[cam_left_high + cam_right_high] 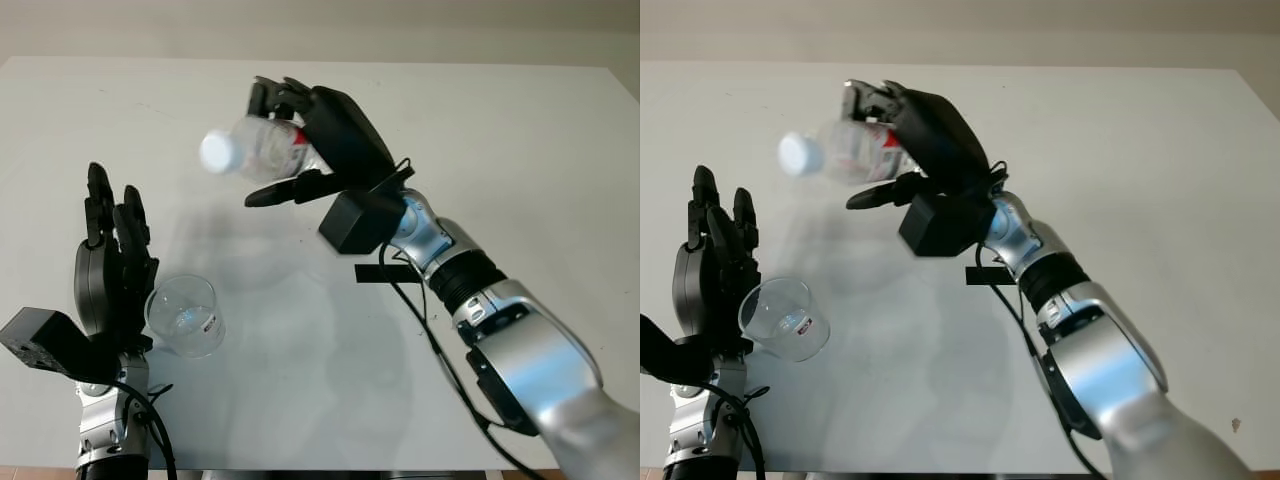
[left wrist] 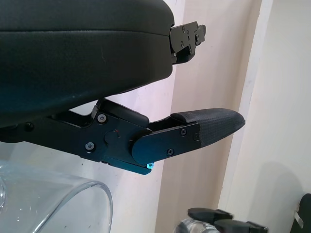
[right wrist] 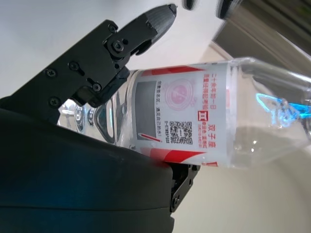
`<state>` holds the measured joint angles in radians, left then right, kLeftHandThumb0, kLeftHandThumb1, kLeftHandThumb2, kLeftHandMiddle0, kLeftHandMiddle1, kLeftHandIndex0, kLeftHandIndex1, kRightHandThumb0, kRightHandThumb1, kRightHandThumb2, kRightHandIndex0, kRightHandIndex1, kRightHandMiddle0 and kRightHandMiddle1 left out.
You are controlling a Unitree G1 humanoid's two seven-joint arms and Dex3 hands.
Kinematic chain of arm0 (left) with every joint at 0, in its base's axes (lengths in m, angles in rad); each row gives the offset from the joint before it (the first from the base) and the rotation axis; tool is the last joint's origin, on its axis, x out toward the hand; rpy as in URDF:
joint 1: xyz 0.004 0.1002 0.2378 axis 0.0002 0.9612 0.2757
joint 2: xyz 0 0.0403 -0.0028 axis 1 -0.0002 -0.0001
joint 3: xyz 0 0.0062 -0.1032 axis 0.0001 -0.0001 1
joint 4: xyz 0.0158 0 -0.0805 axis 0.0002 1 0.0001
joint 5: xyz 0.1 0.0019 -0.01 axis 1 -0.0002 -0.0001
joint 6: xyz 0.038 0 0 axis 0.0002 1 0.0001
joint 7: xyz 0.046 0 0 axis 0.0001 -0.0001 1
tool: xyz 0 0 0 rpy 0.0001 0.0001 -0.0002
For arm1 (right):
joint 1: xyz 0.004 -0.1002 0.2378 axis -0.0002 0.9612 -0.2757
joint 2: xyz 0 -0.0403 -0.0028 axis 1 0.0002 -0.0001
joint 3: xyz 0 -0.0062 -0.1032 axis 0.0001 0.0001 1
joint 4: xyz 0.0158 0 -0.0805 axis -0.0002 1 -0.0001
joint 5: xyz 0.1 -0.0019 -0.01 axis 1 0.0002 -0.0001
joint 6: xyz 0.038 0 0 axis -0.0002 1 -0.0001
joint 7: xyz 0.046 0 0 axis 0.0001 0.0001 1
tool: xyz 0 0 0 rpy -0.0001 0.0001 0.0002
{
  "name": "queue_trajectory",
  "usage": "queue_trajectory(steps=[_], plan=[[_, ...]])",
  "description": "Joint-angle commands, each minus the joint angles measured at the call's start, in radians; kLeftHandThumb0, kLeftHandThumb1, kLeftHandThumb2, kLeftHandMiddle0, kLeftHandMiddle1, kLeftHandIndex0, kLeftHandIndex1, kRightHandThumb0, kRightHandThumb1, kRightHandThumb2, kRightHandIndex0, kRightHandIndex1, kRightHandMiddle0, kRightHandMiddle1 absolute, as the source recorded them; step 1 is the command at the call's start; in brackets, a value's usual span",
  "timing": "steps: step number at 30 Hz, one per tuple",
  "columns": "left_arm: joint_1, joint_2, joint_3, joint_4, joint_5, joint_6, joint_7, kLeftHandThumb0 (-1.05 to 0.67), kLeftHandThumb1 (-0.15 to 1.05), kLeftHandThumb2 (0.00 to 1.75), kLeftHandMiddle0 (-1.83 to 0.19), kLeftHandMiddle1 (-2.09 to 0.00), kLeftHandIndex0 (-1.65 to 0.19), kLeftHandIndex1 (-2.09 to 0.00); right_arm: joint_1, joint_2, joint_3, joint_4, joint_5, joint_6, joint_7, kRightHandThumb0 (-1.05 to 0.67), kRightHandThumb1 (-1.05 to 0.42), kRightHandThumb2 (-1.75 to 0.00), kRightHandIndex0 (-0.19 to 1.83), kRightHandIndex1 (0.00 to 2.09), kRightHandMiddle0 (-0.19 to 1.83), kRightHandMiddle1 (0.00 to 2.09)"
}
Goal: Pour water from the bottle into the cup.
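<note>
Clear red-labelled bottle [image 1: 262, 148], tipped sideways

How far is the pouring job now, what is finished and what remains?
Done: the right hand has the bottle grasped, lifted off the table and tipped on its side, white cap on. In hand: the left hand stands open beside the cup, which is upright near it. Left: turning the bottle upright, setting it down and letting go.
</note>
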<state>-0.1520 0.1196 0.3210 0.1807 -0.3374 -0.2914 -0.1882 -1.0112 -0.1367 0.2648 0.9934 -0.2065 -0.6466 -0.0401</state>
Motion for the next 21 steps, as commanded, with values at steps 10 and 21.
queue_trajectory(steps=[10, 21], plan=[[0.049, -0.020, -0.002, 0.031, -0.008, -0.001, -0.012, -0.74, 1.05, 0.65, 0.12, -0.05, 0.19, -0.04, 0.137, 0.044, -0.218, -0.243, 0.312, 0.427, 0.296, -0.19, -1.05, -0.36, 1.10, 2.09, 0.82, 2.09], [0.053, -0.015, -0.003, 0.032, -0.009, -0.003, -0.029, -0.74, 1.05, 0.66, 0.14, -0.05, 0.19, -0.02, 0.349, -0.018, -0.320, -0.633, 0.454, 0.757, 0.411, -0.19, -1.05, -0.40, 1.37, 2.09, 1.05, 2.09]])
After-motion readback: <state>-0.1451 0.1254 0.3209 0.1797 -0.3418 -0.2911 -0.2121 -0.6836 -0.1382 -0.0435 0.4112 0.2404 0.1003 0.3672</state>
